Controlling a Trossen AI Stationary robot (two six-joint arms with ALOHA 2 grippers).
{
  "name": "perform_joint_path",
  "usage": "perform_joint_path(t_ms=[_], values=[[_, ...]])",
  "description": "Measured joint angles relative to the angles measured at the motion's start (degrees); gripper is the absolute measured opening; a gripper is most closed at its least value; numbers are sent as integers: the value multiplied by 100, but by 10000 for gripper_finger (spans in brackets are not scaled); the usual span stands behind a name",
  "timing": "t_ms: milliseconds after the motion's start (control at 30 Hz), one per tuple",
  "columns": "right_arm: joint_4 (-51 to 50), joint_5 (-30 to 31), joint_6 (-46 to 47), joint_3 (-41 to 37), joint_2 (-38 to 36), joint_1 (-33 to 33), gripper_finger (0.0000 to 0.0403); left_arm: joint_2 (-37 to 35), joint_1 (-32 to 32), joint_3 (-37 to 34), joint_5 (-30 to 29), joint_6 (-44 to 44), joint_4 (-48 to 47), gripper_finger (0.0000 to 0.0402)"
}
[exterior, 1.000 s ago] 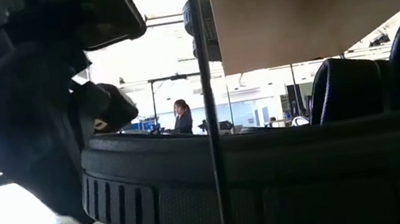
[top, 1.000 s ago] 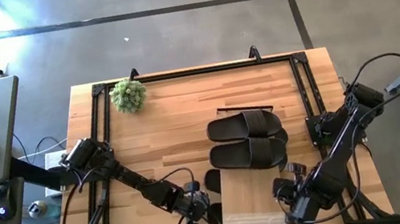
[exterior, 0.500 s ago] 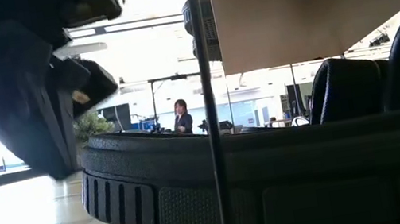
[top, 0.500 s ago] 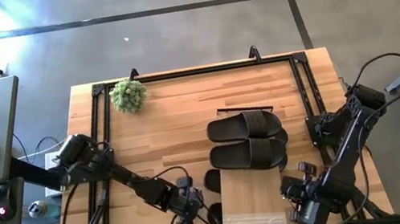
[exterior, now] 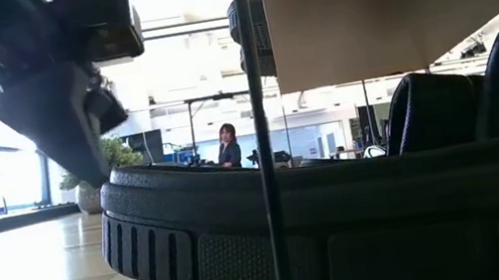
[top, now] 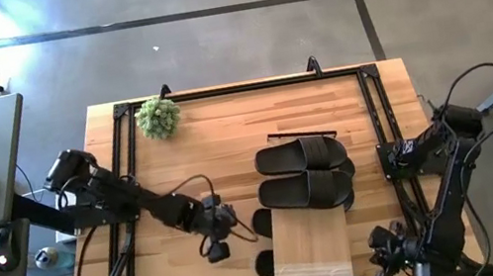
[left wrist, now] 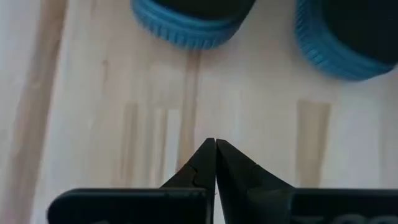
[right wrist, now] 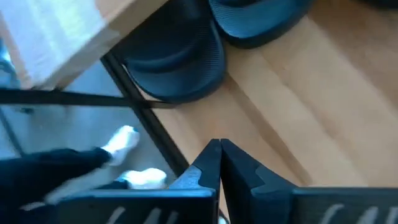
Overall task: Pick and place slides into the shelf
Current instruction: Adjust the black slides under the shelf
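Left gripper (top: 216, 251): fingers together, empty, beside shelf (top: 310, 244).
Right gripper (top: 380, 261): fingers together, empty.
Sandals (top: 303, 173): two on shelf, others on worktop (top: 217, 143).

A light butcher-block wooden surface (top: 219, 153) edged by a thin black metal frame carries a small green potted plant (top: 159, 117) near its far left corner, a low light-wood shelf (top: 311, 246) toward the near edge, and matte black rubber slides (top: 304, 173): two side by side on top of the shelf, others poking from beneath it.
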Motion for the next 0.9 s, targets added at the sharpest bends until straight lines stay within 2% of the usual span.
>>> perform_joint_path(t_ms=[100,233,367,500,667,900], values=[[634,180,331,-601,-135,34,0,-155,257,-303,321,20,363,0],[1193,352,950,-1440,-329,-56,0,-153,513,-482,360,-24,411,0],[2648,445,1191,-2407,-421,-160,0,-26,777,-541,314,-176,612,0],[4073,852,1523,-3160,-423,-249,0,7,1002,-537,276,-573,632,0],[4328,958,2023,-3377,-426,-313,0,69,1248,-535,568,-1089,577,0],[4673,1079,2019,-3377,-426,-315,3,177,1663,-680,1337,-1842,534,0]])
